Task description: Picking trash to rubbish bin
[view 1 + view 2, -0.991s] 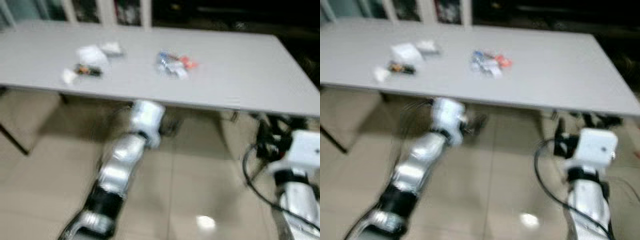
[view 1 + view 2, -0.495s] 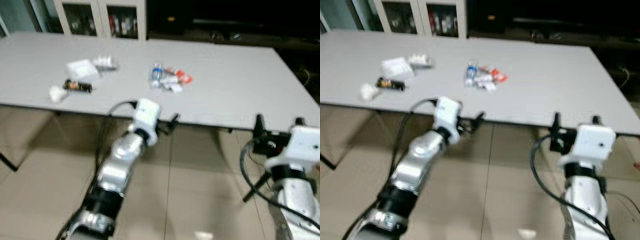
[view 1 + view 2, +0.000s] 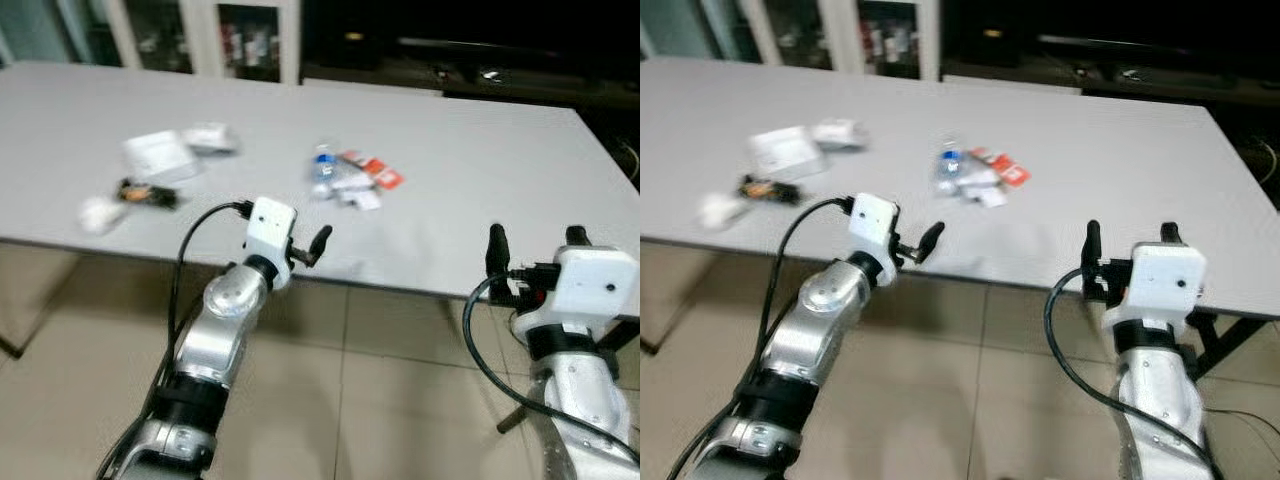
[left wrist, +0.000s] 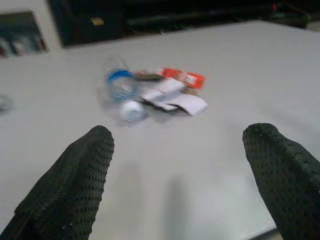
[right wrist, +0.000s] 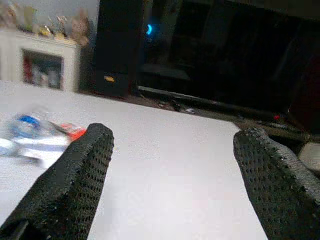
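Observation:
A grey table [image 3: 480, 170] stretches in front of me. Near its middle lies a small heap of trash [image 3: 352, 180]: a crushed clear bottle with a white cap and a blue label [image 4: 120, 82], a red wrapper [image 4: 184, 77] and white paper scraps [image 4: 172, 100]. To the left lie white packets [image 3: 160, 152], a dark wrapper [image 3: 147, 193] and a crumpled white ball [image 3: 97, 213]. My left gripper [image 3: 310, 248] is open at the table's front edge, pointing at the heap. My right gripper [image 3: 535, 245] is open at the front edge further right, holding nothing.
White glass-door cabinets [image 3: 200, 30] and dark furniture [image 3: 450, 50] stand behind the table. Beige floor tiles [image 3: 380, 400] lie under the table's front edge. A dark table leg [image 3: 1222, 340] slants down beside my right arm.
The camera view has shifted and sharpened. Both arms have moved forward and dropped slightly; both grippers remain open.

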Robot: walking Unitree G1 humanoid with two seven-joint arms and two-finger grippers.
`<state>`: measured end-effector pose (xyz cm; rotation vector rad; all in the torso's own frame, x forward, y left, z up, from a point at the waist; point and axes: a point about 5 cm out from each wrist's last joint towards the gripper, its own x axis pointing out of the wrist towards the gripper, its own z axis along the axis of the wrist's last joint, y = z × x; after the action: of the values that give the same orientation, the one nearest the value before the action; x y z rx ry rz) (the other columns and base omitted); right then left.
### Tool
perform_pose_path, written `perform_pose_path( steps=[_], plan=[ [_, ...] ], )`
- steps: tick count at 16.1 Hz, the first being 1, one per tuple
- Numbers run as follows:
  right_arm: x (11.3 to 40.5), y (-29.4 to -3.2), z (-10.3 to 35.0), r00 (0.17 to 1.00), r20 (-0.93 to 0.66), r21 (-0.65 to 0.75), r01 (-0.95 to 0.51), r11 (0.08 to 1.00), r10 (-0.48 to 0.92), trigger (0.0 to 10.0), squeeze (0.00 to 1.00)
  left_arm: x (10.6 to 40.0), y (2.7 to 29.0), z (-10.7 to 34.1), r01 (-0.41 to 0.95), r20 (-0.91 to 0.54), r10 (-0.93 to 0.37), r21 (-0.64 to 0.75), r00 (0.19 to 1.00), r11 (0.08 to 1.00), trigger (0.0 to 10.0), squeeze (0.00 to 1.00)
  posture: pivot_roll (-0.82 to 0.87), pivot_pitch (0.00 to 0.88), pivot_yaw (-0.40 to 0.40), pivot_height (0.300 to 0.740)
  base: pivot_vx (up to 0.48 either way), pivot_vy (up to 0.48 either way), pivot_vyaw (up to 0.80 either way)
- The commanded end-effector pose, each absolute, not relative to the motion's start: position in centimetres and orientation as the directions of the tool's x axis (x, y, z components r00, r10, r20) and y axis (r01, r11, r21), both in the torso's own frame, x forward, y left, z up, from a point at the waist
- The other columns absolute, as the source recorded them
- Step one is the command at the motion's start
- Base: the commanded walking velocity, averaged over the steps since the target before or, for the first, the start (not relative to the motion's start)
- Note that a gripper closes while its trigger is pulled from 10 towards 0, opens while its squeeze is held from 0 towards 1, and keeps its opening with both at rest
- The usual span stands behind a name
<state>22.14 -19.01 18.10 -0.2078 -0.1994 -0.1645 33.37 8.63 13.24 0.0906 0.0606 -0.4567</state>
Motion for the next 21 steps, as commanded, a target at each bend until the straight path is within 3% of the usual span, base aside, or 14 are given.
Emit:
perform_pose_path(
  steps=[1,6,9,12,16,21],
  plan=[
    [22.8,-18.7,18.8,0.967,0.24,-0.241,0.148,0.959,-0.089,10.0,0.0,33.5,8.9,13.0,0.449,-0.11,-0.439,0.081,0.892,0.89,10.0,0.0,0.07,0.064,-0.003,0.74,0.292,0.0,0.0],
    [24.5,-18.9,20.0,0.964,0.266,-0.347,0.089,0.934,0.007,10.0,0.0,33.5,7.9,13.2,0.563,-0.176,-0.538,0.163,0.825,0.81,10.0,0.0,0.11,0.072,-0.001,0.74,0.0,0.0,0.0],
    [25.2,-17.9,20.5,0.954,0.299,-0.316,0.09,0.944,0.009,10.0,0.0,32.9,8.2,12.3,0.58,-0.24,-0.535,0.196,0.81,0.79,10.0,0.0,0.13,0.068,-0.012,0.74,0.0,0.0,0.0],
    [24.2,-17.3,19.9,0.955,0.292,-0.258,0.122,0.958,-0.043,10.0,0.0,32.6,9.1,11.9,0.508,-0.25,-0.464,0.151,0.85,0.848,10.0,0.0,0.14,0.065,-0.025,0.74,0.0,0.0,0.0],
    [23.2,-17.9,19.4,0.951,0.285,-0.214,0.184,0.959,-0.119,10.0,0.0,32.5,12.4,11.4,0.354,-0.286,-0.306,0.136,0.908,0.925,10.0,0.0,0.15,0.057,-0.033,0.74,0.0,0.0,0.0],
    [22.5,-18.4,19.4,0.946,0.283,-0.185,0.216,0.959,-0.158,10.0,0.0,31.2,12.8,11.7,0.386,-0.35,-0.339,0.071,0.873,0.92,10.0,0.0,0.15,0.061,-0.047,0.74,0.0,0.0,0.0]
  ],
)
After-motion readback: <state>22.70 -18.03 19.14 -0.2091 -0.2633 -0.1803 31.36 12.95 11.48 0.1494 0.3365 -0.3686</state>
